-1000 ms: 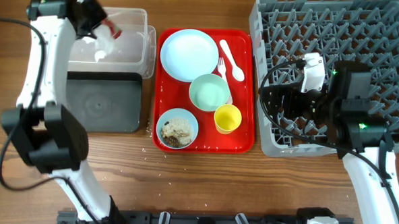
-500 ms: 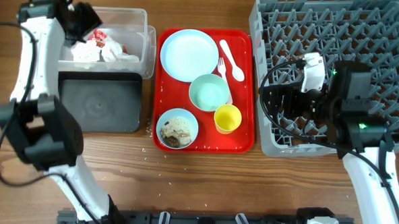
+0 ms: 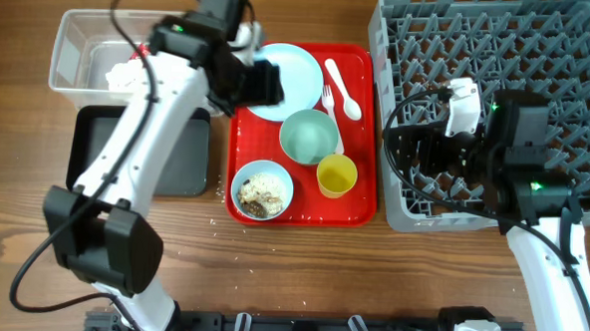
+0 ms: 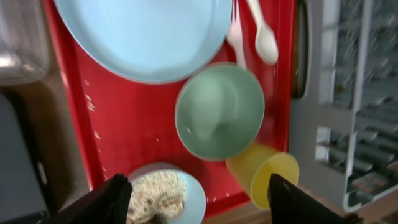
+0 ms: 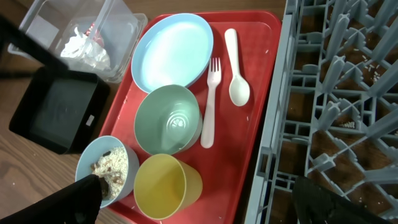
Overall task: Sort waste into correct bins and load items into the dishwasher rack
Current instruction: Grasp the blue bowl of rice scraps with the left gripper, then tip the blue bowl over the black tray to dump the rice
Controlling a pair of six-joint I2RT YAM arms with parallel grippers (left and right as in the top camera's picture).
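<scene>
The red serving tray (image 3: pixel 358 203) carries a pale blue plate (image 3: pixel 297 71), an empty green bowl (image 3: pixel 309 136), a bowl of rice-like scraps (image 3: pixel 262 191), a yellow cup (image 3: pixel 336 174), a white fork (image 3: pixel 330 99) and a spoon (image 3: pixel 344 92). My left gripper (image 3: pixel 263 89) hovers open over the plate's left edge. In its wrist view the left gripper (image 4: pixel 199 205) holds nothing, above the scraps bowl (image 4: pixel 163 198) and cup (image 4: pixel 264 177). The crumpled napkin (image 3: pixel 124 75) and red wrapper (image 3: pixel 140 52) lie in the clear tub (image 3: pixel 76 36). My right gripper (image 3: pixel 407 150) stands open over the grey rack (image 3: pixel 499 55), at its front left.
The black tray (image 3: pixel 101 157) sits in front of the clear tub, partly under my left arm. Rice crumbs dot the wood near the red tray's front left corner. The rack's left wall (image 5: pixel 277 93) borders the red tray closely.
My left arm swung right from the clear tub to above the red tray. Its gripper opened, and the napkin and wrapper now lie in the tub. The right arm stayed still.
</scene>
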